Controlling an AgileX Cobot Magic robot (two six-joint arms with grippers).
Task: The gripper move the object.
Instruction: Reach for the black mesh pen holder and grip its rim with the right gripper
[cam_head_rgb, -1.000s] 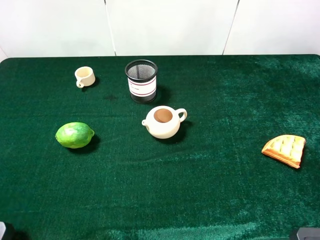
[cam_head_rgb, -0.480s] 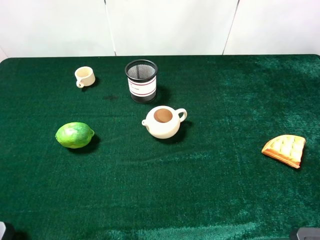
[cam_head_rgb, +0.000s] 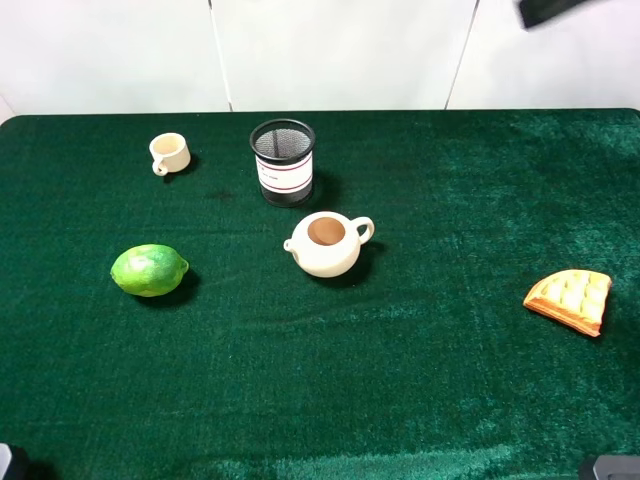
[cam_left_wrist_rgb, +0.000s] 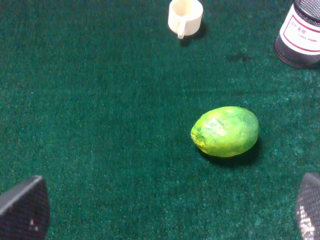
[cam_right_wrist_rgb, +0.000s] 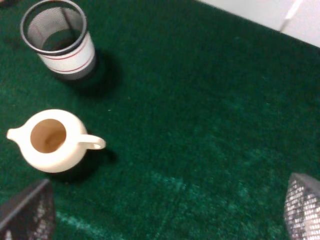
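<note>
On the green cloth table (cam_head_rgb: 450, 380), nothing is yet in hand; the step is judged to be the opening approach, with the grasp not begun; the mesh pen cup (cam_head_rgb: 283, 162) stands upright toward the far side of the table, a little left of centre, open mouth up and white red-striped label facing the camera, touching nothing; the cream teapot (cam_head_rgb: 326, 244) sits near it on the camera side, lid off, spout left and handle right; the lime (cam_head_rgb: 149, 270) lies well apart at the left; the waffle wedge (cam_head_rgb: 570, 300) lies well apart at the right edge; the small cream mug (cam_head_rgb: 170, 154) stands far left, level with the cup; the right gripper (cam_right_wrist_rgb: 165, 210) hangs above the cloth with jaws spread wide and empty, its wrist view taking in cup and teapot whole; the left gripper (cam_left_wrist_rgb: 167, 210) is likewise spread and empty, over the lime, with only part of the cup at the frame edge; a dark part (cam_head_rgb: 550, 10) at the high view's upper right cannot be identified; the next move calls for one gripper, more likely the right, to travel to the cup with jaws kept wide, descend clear of the teapot, and close on the mesh wall squarely so that the light cup does not tip.
</note>
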